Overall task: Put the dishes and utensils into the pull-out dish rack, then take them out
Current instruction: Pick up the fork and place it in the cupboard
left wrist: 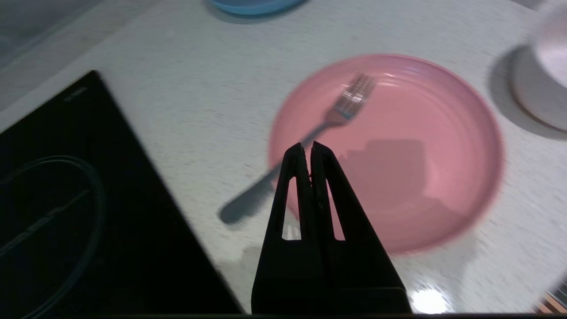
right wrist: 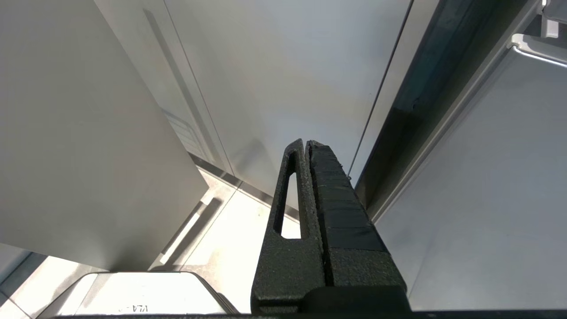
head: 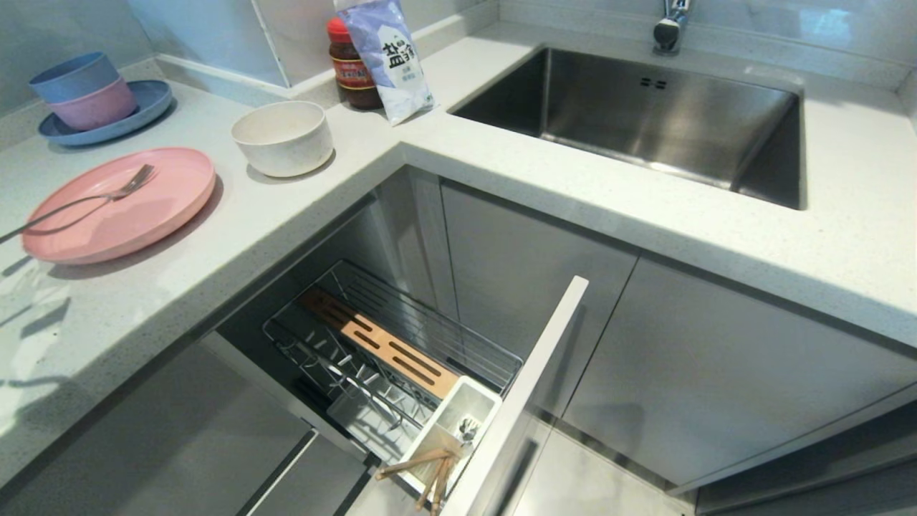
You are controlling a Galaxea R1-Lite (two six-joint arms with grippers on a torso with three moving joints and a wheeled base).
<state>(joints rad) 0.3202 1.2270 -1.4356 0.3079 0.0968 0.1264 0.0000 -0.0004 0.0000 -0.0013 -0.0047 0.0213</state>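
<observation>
Hovering over the white countertop (head: 501, 179), my left gripper (left wrist: 308, 148) had its fingers pressed together on nothing, above the flat round pink plate (left wrist: 412, 177) where the slim silver fork (left wrist: 328, 122) lay. The wooden chopsticks (head: 430, 469) stood in the chrome pull-out rack (head: 401, 344) (white cup end). My right gripper (right wrist: 305, 144) hung closed by the cabinets.

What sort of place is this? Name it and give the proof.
A home kitchen, most likely: a steel sink set in a white counter, a black cooktop, and a pull-out dish rack under the counter.
</observation>
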